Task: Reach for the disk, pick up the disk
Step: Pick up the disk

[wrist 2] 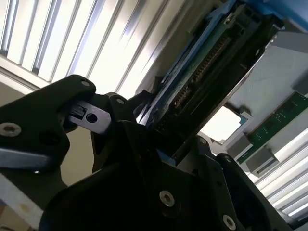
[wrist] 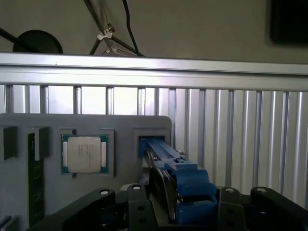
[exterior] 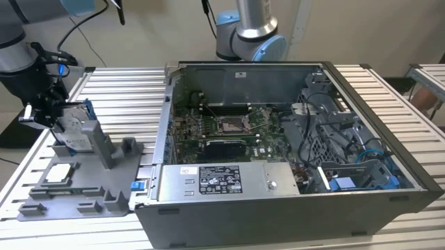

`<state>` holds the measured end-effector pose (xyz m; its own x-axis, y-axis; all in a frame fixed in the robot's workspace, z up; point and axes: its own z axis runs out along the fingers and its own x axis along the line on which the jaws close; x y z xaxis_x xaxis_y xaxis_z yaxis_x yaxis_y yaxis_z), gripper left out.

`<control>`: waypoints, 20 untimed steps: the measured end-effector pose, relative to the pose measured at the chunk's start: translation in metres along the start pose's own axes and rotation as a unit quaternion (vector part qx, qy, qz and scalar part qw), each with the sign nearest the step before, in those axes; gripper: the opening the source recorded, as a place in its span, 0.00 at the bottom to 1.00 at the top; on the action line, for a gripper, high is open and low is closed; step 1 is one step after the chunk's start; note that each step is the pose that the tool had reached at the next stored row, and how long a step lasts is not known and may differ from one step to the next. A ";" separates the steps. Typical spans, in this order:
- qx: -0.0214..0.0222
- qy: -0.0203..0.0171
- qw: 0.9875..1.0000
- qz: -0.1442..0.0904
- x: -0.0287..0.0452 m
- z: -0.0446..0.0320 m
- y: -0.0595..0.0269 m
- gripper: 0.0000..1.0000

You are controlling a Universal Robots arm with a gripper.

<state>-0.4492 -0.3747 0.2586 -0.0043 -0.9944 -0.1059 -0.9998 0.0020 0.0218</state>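
The claw (wrist 2: 168,130) is clenched on the disk (wrist 2: 211,72): in both wrist views the black jaws press against its two flat sides, with the blue carrier frame running between them. The disk stands on edge, slightly tilted, its lower end in an upright slot of the grey fixture (exterior: 90,200) at the exterior view's left, on the slatted metal table (exterior: 403,99).

The fixture holds three things: the one disk, one square silver chip (exterior: 61,172) lying flat in a recess just beside the disk's slot, and one green memory stick (wrist: 32,183) in a narrow groove next to the chip.

To the exterior view's right the open computer case (exterior: 278,224) lies well apart from the claw. Inside it are one motherboard (exterior: 230,130), one power supply (exterior: 222,179) and a blue bracket (exterior: 344,183).
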 end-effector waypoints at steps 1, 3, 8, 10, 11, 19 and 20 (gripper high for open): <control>0.000 0.000 1.000 0.000 -0.0001 -0.0007 0.0000 0.00; 0.000 0.000 1.000 0.000 -0.0001 -0.0021 0.0000 0.00; 0.000 0.000 1.000 0.000 -0.0003 -0.0039 0.0001 0.00; 0.000 0.000 1.000 0.000 -0.0003 -0.0040 0.0002 0.00; 0.000 0.000 1.000 0.000 -0.0003 -0.0040 0.0002 0.00; -0.001 0.002 1.000 -0.001 -0.0003 -0.0041 0.0009 0.00; -0.001 0.002 1.000 -0.002 -0.0003 -0.0040 0.0011 0.00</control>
<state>-0.4501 -0.3748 0.2627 -0.0006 -0.9948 -0.1017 -0.9997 -0.0017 0.0225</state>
